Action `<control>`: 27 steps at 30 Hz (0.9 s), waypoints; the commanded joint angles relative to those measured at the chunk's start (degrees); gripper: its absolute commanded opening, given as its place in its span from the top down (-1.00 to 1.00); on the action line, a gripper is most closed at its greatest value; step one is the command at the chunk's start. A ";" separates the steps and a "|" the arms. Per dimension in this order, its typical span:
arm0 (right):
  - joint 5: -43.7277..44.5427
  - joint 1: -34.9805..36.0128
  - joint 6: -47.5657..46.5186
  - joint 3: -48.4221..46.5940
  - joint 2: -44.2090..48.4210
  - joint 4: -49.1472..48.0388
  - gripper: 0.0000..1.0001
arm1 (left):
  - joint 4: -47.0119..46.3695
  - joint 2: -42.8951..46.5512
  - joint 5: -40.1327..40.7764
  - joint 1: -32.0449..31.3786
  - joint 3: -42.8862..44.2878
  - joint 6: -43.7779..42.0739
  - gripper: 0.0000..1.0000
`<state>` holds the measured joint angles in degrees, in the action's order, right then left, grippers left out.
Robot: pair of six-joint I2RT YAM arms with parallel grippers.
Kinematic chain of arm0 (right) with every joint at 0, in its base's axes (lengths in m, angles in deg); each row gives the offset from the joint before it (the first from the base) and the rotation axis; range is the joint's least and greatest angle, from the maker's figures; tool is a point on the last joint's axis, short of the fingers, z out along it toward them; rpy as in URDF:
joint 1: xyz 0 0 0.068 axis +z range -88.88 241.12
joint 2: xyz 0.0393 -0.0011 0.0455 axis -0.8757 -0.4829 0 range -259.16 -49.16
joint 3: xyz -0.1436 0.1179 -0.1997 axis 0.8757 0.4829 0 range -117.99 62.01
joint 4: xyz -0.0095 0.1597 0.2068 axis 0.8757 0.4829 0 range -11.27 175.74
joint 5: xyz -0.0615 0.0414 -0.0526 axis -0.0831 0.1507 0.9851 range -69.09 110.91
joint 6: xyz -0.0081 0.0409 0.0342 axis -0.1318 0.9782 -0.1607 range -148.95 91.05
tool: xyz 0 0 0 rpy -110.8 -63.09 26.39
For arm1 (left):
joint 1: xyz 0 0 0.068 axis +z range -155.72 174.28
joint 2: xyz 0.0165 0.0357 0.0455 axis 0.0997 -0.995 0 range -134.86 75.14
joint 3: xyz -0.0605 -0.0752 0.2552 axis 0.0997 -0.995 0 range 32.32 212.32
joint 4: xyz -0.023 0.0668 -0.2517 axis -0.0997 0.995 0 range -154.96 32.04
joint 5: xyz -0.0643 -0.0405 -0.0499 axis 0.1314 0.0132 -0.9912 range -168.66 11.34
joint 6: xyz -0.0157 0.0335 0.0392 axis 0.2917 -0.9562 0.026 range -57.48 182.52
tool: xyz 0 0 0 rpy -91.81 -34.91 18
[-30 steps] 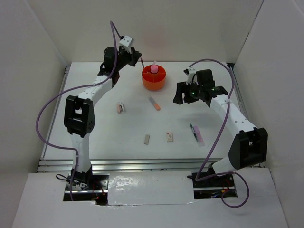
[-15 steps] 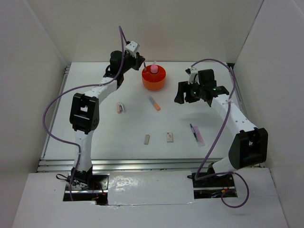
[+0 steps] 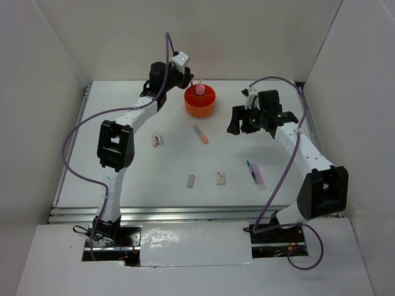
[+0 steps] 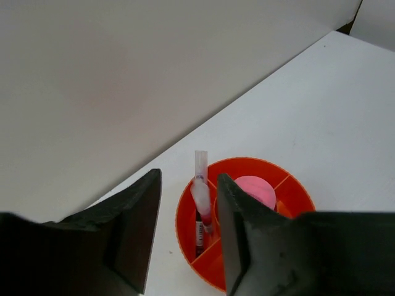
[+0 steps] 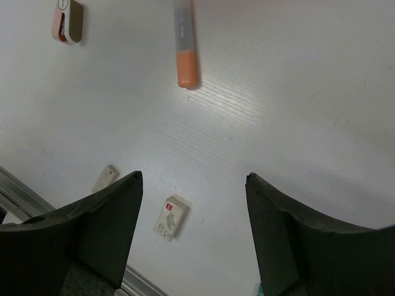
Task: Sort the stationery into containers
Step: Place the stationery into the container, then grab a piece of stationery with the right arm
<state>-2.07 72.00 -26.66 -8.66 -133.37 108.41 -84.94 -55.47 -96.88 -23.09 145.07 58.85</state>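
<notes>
We saw a bright orange tub [image 3: 199, 111] on a plain white table [image 3: 123, 179]. In its middle stood a pink glue stick [image 3: 200, 90], and in one compartment a pen [image 4: 200, 213] with a clear cap and a dark red barrel. On the table lay a marker [image 5: 184, 43], grey along the barrel and orange at the end, a pink and white stapler [image 5: 66, 20], a plain beige eraser [image 3: 191, 180], and a white eraser [image 5: 171, 218] printed with a grey arrow and a small red mark. A dark pen [image 3: 252, 169] with a greenish tip lay beside a pale pink pen [image 3: 260, 179]. The arms [image 3: 139, 114] were white with black joints, their cables [image 3: 274, 78] purple.
</notes>
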 commanded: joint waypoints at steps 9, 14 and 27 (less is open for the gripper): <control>0.13 -1.29 -0.52 1.15 3.60 0.82 -0.48 | 0.74 4.21 1.16 -1.80 3.97 1.01 -0.53; 3.20 -2.70 -6.39 0.27 4.75 8.37 -0.42 | 6.76 11.33 3.89 -1.79 3.18 2.61 -0.54; 15.95 -5.69 -16.26 10.81 4.22 22.36 -0.39 | 29.03 42.08 9.68 -0.21 -23.35 3.13 -0.99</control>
<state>10.19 67.34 -40.13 0.08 -129.78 127.12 -61.82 -17.11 -90.76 -23.98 127.52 59.40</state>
